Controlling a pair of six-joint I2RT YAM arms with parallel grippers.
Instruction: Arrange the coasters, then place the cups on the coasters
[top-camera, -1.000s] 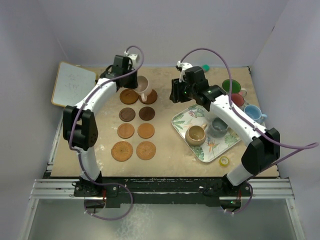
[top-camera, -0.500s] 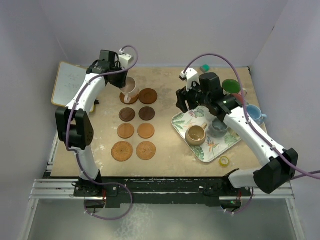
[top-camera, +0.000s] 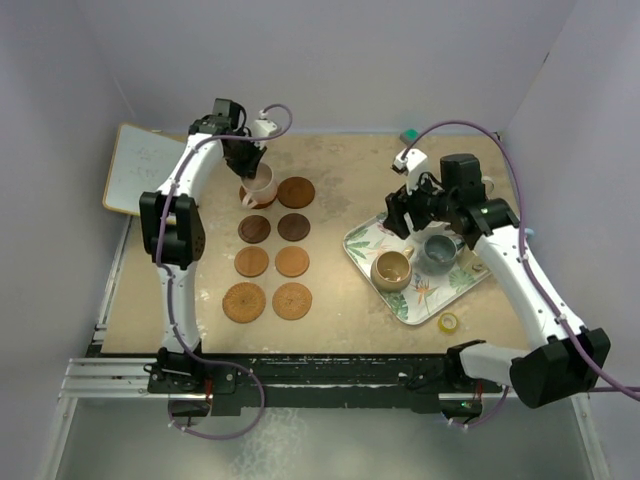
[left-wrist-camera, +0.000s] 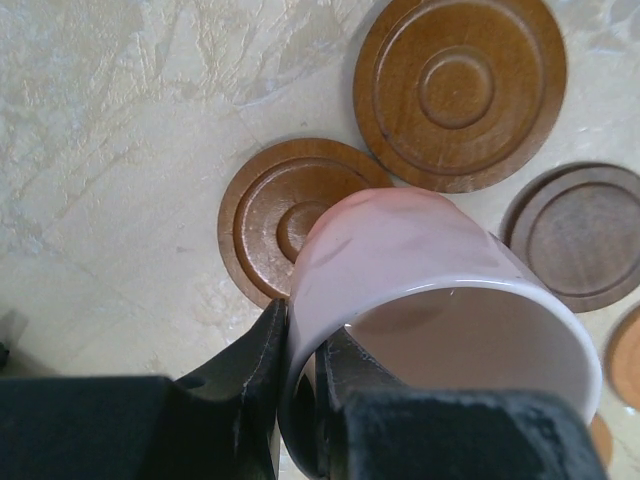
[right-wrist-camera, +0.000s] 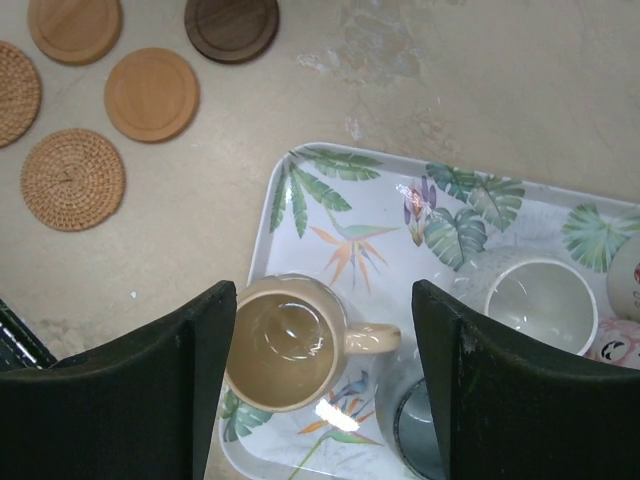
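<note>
All positions are read from the top view, with 12 o'clock pointing away from the arm bases.

1. Nearest, at 5 o'clock on the table (top-camera: 340, 200), I see a yellow tape roll (top-camera: 449, 322) just beside the near corner of the leaf-patterned tray (top-camera: 357, 243).
2. The coasters (top-camera: 292, 262) occupy the 9 o'clock half in two columns of four, the far two touching. The near row is two woven coasters (top-camera: 244, 302). Going farther come two plain light ones, two dark ones, then two ringed brown ones.
3. On the tray, the tan mug (top-camera: 392, 270) stands upright in the near part. The slate mug (top-camera: 438, 250) stands just beside it at 2 o'clock. The right wrist view shows a pale grey mug (right-wrist-camera: 540, 305) farther along the tray.
4. The right gripper (right-wrist-camera: 325, 300) hovers over the tray at 12 o'clock from the tan mug. Its jaws stand wide apart and hold nothing. In its wrist view the tan mug lies below, between the two fingers, with its handle turned toward the pale grey mug.
5. In the far row, the pink mug (left-wrist-camera: 420, 250) is over the left ringed coaster (left-wrist-camera: 270, 220) and covers part of it. I cannot tell whether its base rests there. The left gripper (left-wrist-camera: 303, 350) is clamped on the mug's wall, one finger inside the rim and one outside.
6. A whiteboard (top-camera: 145, 168) lies at 10 o'clock, at the table's far left edge.
</note>
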